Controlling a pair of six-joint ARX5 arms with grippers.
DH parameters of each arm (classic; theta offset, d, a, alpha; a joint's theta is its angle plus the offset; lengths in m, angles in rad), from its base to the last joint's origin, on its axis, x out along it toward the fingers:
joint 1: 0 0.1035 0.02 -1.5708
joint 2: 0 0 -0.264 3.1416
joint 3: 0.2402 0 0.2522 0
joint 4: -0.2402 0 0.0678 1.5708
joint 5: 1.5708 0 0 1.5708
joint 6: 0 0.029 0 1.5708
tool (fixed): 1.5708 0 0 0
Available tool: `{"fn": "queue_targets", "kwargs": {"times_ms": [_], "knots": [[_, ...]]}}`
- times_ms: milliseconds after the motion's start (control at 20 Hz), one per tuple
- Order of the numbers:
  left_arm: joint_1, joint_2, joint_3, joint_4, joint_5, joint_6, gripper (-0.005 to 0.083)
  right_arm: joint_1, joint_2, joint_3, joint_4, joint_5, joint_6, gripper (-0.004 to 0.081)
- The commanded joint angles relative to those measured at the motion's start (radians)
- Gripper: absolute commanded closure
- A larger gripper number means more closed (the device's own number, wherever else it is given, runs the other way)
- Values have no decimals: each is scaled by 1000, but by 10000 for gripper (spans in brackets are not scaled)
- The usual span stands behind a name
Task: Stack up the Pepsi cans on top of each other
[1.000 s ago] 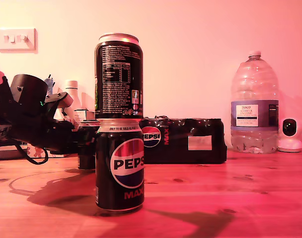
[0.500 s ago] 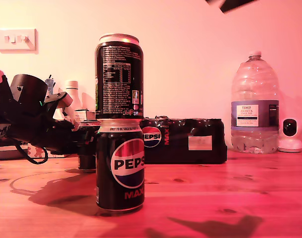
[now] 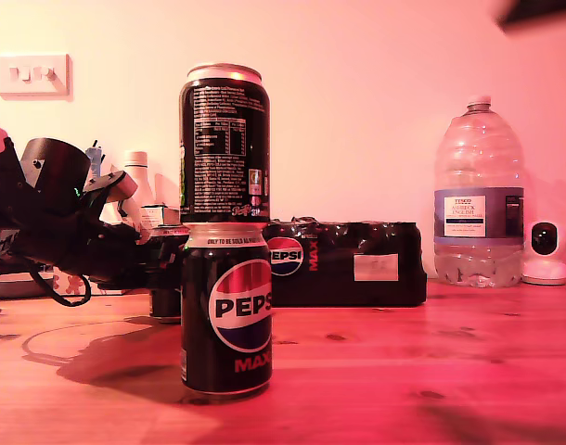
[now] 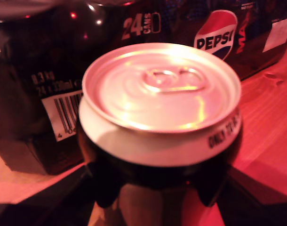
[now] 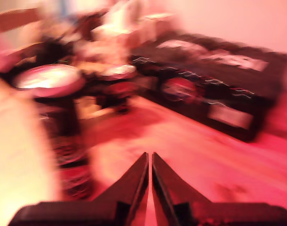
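Two Pepsi cans stand stacked at the table's front middle: the lower can (image 3: 225, 315) shows its logo, the upper can (image 3: 224, 144) its white text. Behind the stack, toward the exterior view's left, a third can (image 3: 164, 278) is partly hidden. My first gripper (image 3: 159, 258) is shut on it. In the first wrist view its silver top (image 4: 160, 89) fills the middle, with my first gripper (image 4: 160, 188) clamped on the black body. My second gripper (image 5: 150, 160) is shut on nothing, high above the table, in a blurred view of the stack (image 5: 51, 94).
A black shrink-wrapped multipack (image 3: 348, 264) lies behind the stack. A large water bottle (image 3: 478, 195) and a small white camera (image 3: 546, 252) stand at the exterior view's right. Bottles and clutter (image 3: 135, 190) sit behind the first arm. A dark blur (image 3: 543, 9) crosses the exterior view's top right corner.
A dark blur appeared at the exterior view's top and moved to the top right corner, and its shadow left the table front. The first arm and the cans barely moved.
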Motion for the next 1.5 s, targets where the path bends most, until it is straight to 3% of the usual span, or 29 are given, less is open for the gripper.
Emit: {"fn": "queue_targets", "kwargs": {"times_ms": [0, 200, 350, 650, 1050, 1450], "knots": [[-5, 0, -13, -27, 8, -2, 439, -67, -3, -40, 66, 5, 17, 783], [-5, -48, -13, -68, 12, 9, 439, -222, -3, -161, 228, 9, 93, 783], [-5, -101, -13, -116, 14, 16, 439, -270, -3, -278, 345, 27, 111, 783], [-5, -195, -17, -186, 54, 24, 439, -273, -3, -401, 415, 135, 106, 783], [-5, -327, -89, -218, 68, 36, 439, -273, -3, -401, 431, 135, 110, 783], [-11, -562, -109, -376, 114, 50, 439, -273, -3, -401, 420, 131, 136, 783]]}}
